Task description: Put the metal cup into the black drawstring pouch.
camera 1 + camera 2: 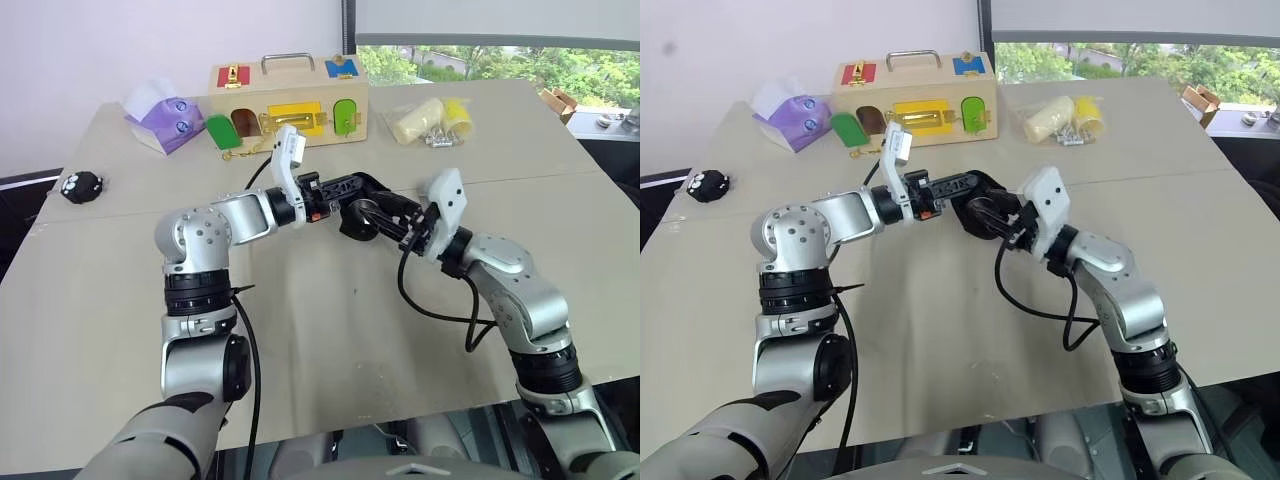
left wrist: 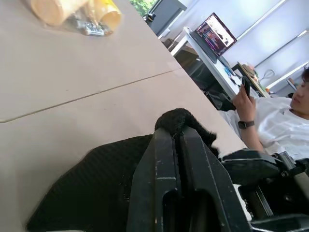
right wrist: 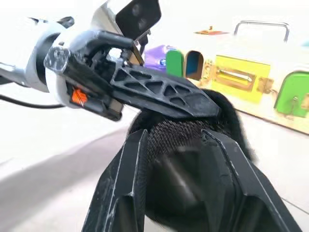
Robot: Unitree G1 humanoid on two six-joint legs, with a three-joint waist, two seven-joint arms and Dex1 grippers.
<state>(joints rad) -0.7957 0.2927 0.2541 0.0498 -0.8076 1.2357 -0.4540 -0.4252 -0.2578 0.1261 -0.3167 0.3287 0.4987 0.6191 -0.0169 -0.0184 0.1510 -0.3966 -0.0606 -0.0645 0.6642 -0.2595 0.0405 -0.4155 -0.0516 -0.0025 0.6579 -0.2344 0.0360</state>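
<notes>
left jaws: pinched tight on the rim fabric of the black drawstring pouch (image 2: 96,183); left gripper (image 1: 335,187) holds it up off the table (image 1: 330,330)
right jaws: partly apart, straddling the pouch mouth; right gripper (image 3: 176,145) sits right at the opening
metal cup: a dull grey cylinder shows inside the mesh lining (image 3: 178,176); looks like the cup, can't swear to it
step: my guess is the drop-in is done or nearly; right hand letting go
next move: pull the right fingers clear without snagging fabric; left keeps hold
other containers: wooden latch box (image 1: 288,100) at the back, left green door open, other doors closed, contents hidden; clear bag (image 1: 430,120) with yellowish stuff beside it
</notes>
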